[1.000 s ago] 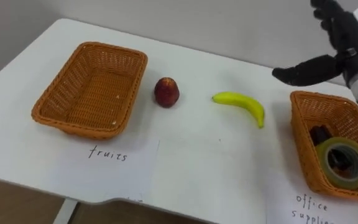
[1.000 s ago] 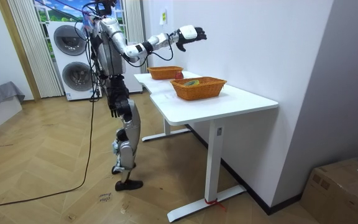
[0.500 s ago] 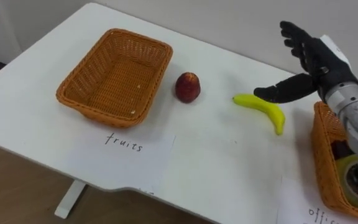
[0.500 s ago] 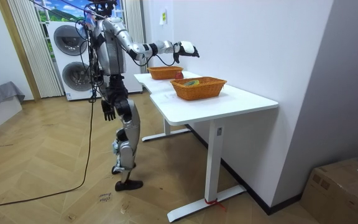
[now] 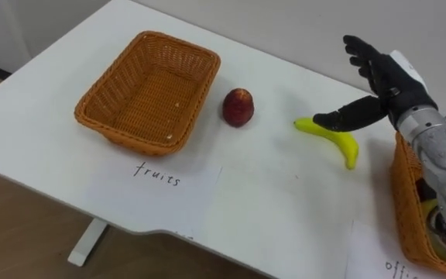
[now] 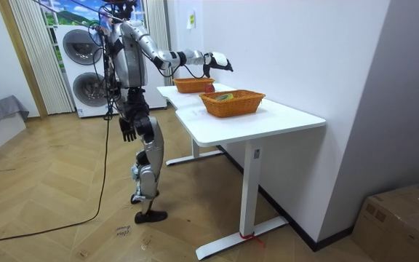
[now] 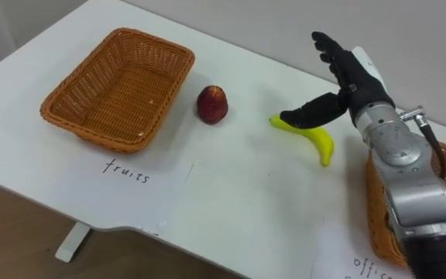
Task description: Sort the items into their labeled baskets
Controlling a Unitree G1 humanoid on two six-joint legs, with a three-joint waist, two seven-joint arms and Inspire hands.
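A yellow banana (image 5: 337,138) (image 7: 313,136) lies on the white table (image 5: 285,201) right of centre. My right hand (image 5: 383,85) (image 7: 345,80) hovers open just above its left end, fingers spread and thumb pointing left over the fruit. A red apple (image 5: 238,106) (image 7: 212,104) sits left of the banana, beside the fruit basket (image 5: 149,89) (image 7: 114,85), which holds nothing. The office supplies basket (image 5: 410,201) (image 7: 378,217) at the right edge is mostly hidden behind my right forearm. In the room view my left hand (image 6: 127,129) hangs at my side.
Paper labels lie at the table's front edge: one reading fruits (image 5: 157,177) below the left basket, another (image 5: 393,260) below the right basket. In the room view I stand at the table's long side, a washer and dryer (image 6: 82,62) behind me.
My right hand has come down and leftward from above the office supplies basket to just over the banana. The eye views have shifted, so the table's things sit further right.
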